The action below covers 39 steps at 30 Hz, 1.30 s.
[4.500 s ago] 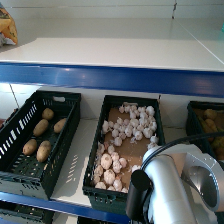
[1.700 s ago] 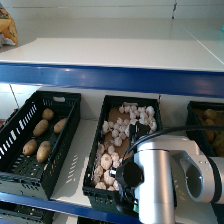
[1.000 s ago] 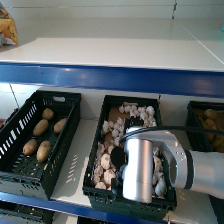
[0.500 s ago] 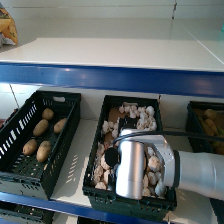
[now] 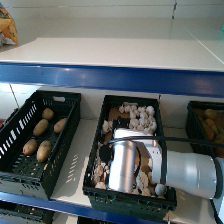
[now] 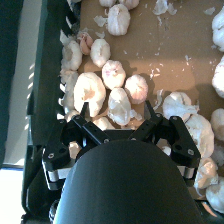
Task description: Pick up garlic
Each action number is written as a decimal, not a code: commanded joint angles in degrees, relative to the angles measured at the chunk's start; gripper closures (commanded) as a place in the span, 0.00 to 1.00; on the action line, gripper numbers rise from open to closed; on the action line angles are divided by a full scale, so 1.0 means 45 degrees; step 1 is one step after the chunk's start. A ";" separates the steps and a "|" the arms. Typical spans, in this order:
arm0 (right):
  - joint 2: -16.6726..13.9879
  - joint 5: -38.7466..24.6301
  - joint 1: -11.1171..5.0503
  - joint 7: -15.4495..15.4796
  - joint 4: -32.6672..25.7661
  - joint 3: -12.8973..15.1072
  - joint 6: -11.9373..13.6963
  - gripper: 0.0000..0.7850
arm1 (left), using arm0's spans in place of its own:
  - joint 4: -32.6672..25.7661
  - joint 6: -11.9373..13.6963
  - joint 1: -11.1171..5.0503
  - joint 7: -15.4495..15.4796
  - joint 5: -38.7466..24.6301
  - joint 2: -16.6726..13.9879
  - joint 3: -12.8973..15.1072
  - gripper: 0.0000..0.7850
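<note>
The right end effector (image 6: pixel 120 116) is seen low inside the middle black crate (image 5: pixel 95 165), spread wide and holding nothing, with its two fingertips (image 6: pixel 148 107) straddling a cream bulb. The garlic (image 5: pixel 140 114) is heaped in this crate, thickest at the far end and along the left wall, on a brown liner strewn with papery flakes. In the wrist view, one garlic bulb (image 6: pixel 119 105) is lined up between the open jaws, with neighbours pressed against it on both sides. A clean grasp would probably be helped by a straight descent, so that only this bulb is enclosed and the tips slip into the gaps beside it rather than onto the adjacent bulbs; closure is best kept gentle, since the skins look brittle. The crate's left wall (image 6: pixel 47 95) is close by and could be clipped. To the left, a second crate (image 5: pixel 20 135) with brown potatoes (image 5: pixel 41 127) is noted, well apart, and another crate (image 5: pixel 205 125) is glimpsed at the right. A white shelf (image 5: pixel 120 52) overhangs the far side.
</note>
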 commanded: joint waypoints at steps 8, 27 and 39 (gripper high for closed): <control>0.0704 -0.0046 0.0008 0.0286 0.1041 0.0522 -0.0468 0.00 | 0.0000 0.0000 0.0000 0.0000 0.0000 0.0000 0.0000 1.00; 0.1154 -0.0095 0.0062 0.0393 0.2094 0.0918 -0.1214 0.00 | 0.0000 0.0000 0.0000 0.0000 0.0000 0.0000 0.0000 1.00; 0.1356 -0.0085 0.0112 0.0399 0.2672 0.1193 -0.1831 0.00 | 0.0000 0.0000 0.0000 0.0000 0.0000 0.0000 0.0000 1.00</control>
